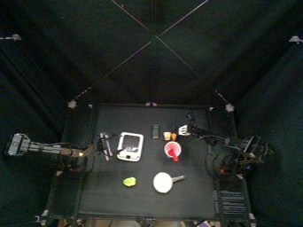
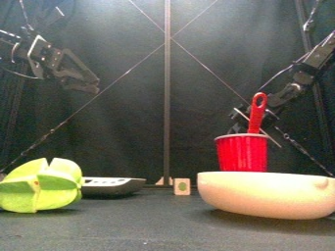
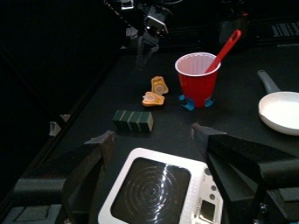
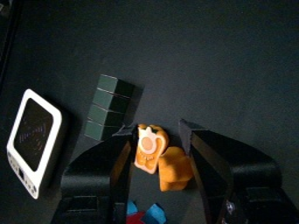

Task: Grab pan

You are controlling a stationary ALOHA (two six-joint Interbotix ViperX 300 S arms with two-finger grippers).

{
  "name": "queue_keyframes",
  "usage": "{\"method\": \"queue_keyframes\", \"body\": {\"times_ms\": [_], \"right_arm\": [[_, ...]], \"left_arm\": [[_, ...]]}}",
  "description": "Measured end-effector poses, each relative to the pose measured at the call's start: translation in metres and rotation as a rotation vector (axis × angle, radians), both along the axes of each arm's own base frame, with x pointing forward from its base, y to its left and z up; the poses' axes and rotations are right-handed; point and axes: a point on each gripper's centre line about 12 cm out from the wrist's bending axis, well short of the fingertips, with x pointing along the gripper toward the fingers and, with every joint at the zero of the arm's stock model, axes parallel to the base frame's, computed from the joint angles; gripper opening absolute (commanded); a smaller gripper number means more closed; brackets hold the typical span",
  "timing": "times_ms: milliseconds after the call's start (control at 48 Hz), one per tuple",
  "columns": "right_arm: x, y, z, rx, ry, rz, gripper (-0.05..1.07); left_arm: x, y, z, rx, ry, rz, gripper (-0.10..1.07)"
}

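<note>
The pan [image 1: 162, 182] is small, round and cream-white inside. It lies near the table's front edge, its dark stub handle pointing right. It fills the front view low on the right as pan [image 2: 268, 191], and shows at the left wrist view's edge as pan [image 3: 281, 111]. My right gripper [image 4: 156, 140] is open over a small orange piece [image 4: 159, 159] at the back of the table, far from the pan. In the top view the right gripper [image 1: 187, 126] is behind the red cup. My left gripper [image 3: 155, 138] is open over a white flat device [image 3: 158, 188].
A red cup [image 1: 174, 151] with a red spoon in it stands just behind the pan. A yellow-green lump [image 1: 129, 182] lies to the left of the pan. A dark green block [image 3: 132, 121] sits beside the orange piece [image 3: 156, 88]. The white device [image 1: 131, 146] lies left of centre.
</note>
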Motion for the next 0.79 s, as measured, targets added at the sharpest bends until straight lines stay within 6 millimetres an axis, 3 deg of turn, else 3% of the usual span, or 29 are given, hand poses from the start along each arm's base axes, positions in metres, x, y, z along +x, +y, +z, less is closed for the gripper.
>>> {"method": "queue_keyframes", "body": {"times_ms": [354,542,667,792], "right_arm": [[0.001,0.007,0.019,-0.050,-0.035,0.034,0.80],[0.002,0.019,0.052,-0.135,-0.107,0.083,0.79],[0.005,0.039,0.083,-0.243,-0.180,0.175,0.79],[0.013,0.063,0.101,-0.337,-0.230,0.296,0.79]], "left_arm": [[0.000,0.000,-0.001,0.000,0.002,0.000,1.03],[-0.001,0.000,-0.002,-0.001,0.004,0.000,1.03],[-0.001,0.000,-0.002,-0.001,0.006,0.000,1.03],[-0.001,0.000,-0.003,-0.001,0.007,0.000,1.03]]}}
